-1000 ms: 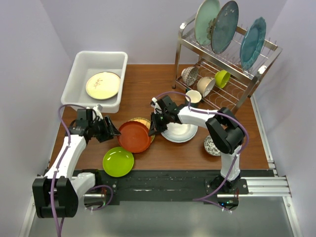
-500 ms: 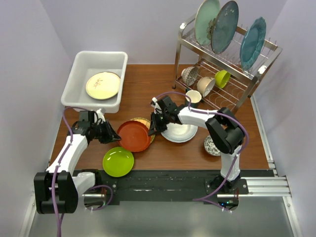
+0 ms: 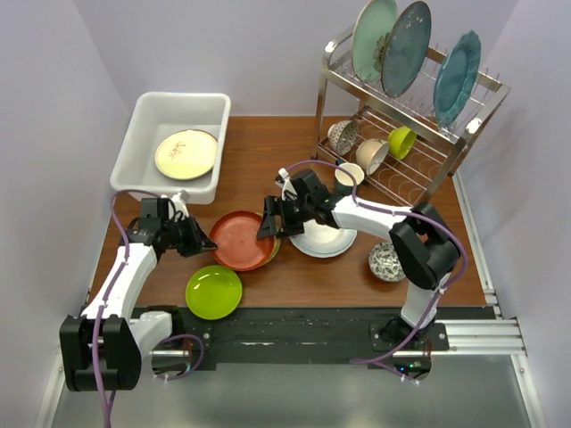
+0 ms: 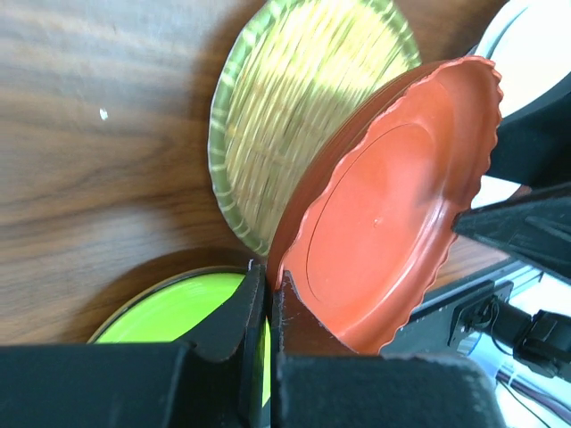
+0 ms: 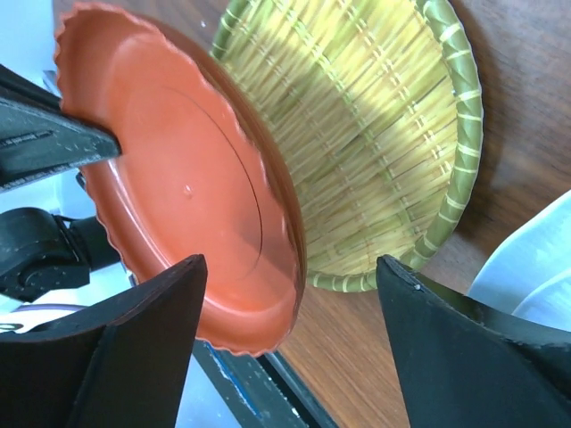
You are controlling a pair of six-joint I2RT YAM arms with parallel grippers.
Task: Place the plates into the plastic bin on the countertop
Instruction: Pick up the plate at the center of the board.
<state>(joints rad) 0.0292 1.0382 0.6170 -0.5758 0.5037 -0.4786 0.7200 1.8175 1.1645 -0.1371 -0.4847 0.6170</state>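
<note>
Reddish wood countertop (image 3: 259,152) spans the desk; near its middle the left gripper (image 4: 266,283) pinches the left rim of the red-brown plate (image 4: 384,205), tilted over the woven yellow plate (image 4: 294,116); the right gripper (image 3: 267,228) gapes wide at its right rim; the plastic bin (image 3: 143,116) sits at the far-left corner, cream plate (image 3: 186,153) inside.

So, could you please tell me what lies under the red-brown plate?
The woven yellow plate sits beneath the tilted red-brown plate, partly covered by it. Anything beneath the woven yellow plate itself is hidden.
</note>
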